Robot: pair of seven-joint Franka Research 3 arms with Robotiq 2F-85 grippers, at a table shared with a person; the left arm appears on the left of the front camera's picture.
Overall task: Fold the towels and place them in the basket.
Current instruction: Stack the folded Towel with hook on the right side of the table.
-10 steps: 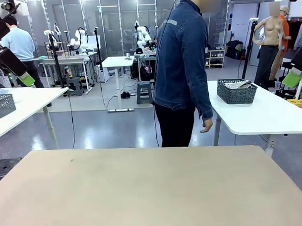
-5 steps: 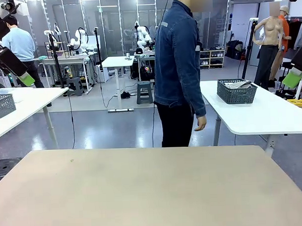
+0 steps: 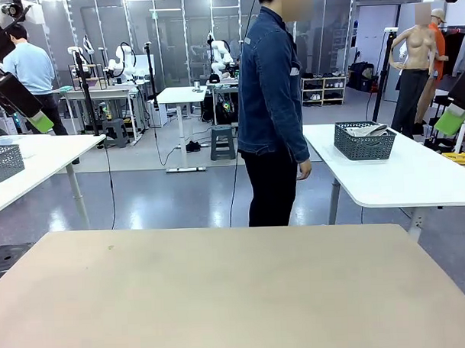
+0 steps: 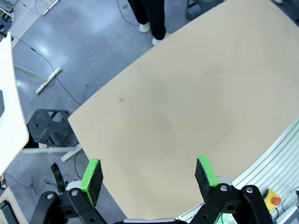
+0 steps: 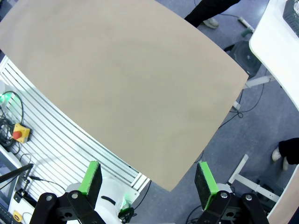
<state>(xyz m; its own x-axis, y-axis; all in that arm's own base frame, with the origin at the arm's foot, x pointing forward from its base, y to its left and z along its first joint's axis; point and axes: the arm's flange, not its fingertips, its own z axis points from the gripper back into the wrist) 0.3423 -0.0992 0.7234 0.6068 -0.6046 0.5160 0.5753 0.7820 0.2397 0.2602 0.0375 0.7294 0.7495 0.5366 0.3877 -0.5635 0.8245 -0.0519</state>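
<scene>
person [image 3: 272, 104] at the far edge of the table [image 3: 221, 296] has shifted a bit left and turned side-on since the earlier frames; arms haven't budged. left gripper [image 4: 148, 175] and right gripper [image 5: 147, 179] both released, jaws wide, nothing between them, parked high over the near corners. task's things aren't on our table yet: the basket [image 3: 363, 142] sits on the white side table [image 3: 416, 179] behind the person's right, with what looks like a pale towel heaped inside, can't tell folded or not. my read: step in hand is waiting for towels to land. do it well by holding both arms up and clear of the far edge until the person's hand [image 3: 304, 169] is out, then approach a towel flat by two corners along one edge. front view gives the basket and the person's torso; wrist views give the bare tabletop from above and the person's shoes [image 4: 152, 31] at the far edge.
</scene>
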